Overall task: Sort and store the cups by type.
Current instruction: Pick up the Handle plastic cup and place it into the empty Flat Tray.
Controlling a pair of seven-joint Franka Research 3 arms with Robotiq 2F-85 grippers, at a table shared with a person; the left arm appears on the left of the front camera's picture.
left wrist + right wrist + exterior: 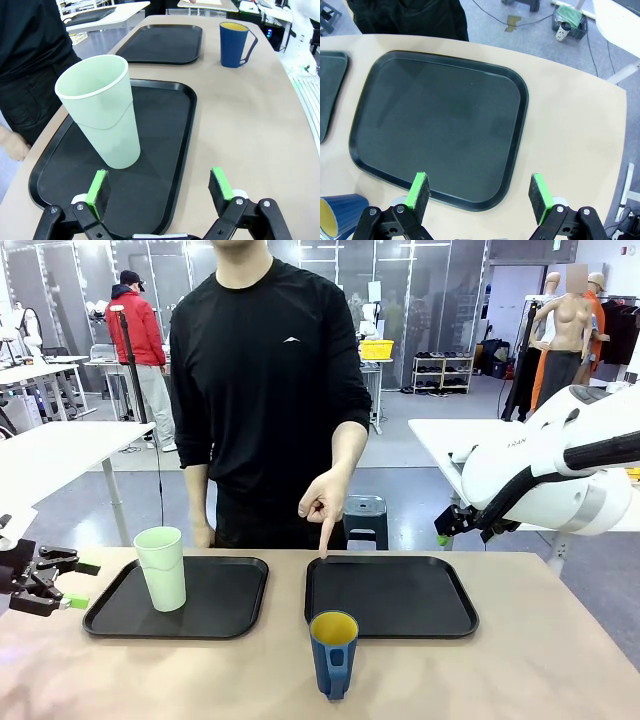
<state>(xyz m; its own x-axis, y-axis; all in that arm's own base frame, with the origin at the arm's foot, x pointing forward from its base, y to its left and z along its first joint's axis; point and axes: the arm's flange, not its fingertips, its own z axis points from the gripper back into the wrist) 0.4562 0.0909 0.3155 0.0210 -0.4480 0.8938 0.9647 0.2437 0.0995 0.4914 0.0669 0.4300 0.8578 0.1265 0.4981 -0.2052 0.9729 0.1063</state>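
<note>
My left claw (80, 585) hovers low over the bench (540, 660), well off to the left of the dark blue mug (333, 652). Its green-padded fingers are spread wide and pinch nothing. In its own wrist view, this claw (158, 172) opens toward the pale mint-green tumbler (102, 110) without touching it.

The tumbler (162, 568) stands upright, mouth up, to the left of the mug and farther from me. It sits on the left part of a black tray (225, 590).

The mug stands upright on the bare bench, and its yellow inside shows. Its handle is turned toward my side. A second black tray (400, 595) lies just behind the mug, and the mug is close to that tray's near rim but off it.

My right claw (478, 176) hangs above that second tray (440, 130), with its fingers spread and nothing between them. The mug (342, 215) is at the lower left corner of that wrist view. In the front view the right claw (445, 530) is small and half hidden by my own arm, up and to the right of the mug, so I read its spread from the wrist view.

Across the bench from the mug stands a person in a black long-sleeved top. One hand (322, 508) points straight down with the forefinger. The fingertip seems to touch the far rim of the tray behind the mug, though I cannot be sure of contact.
</note>
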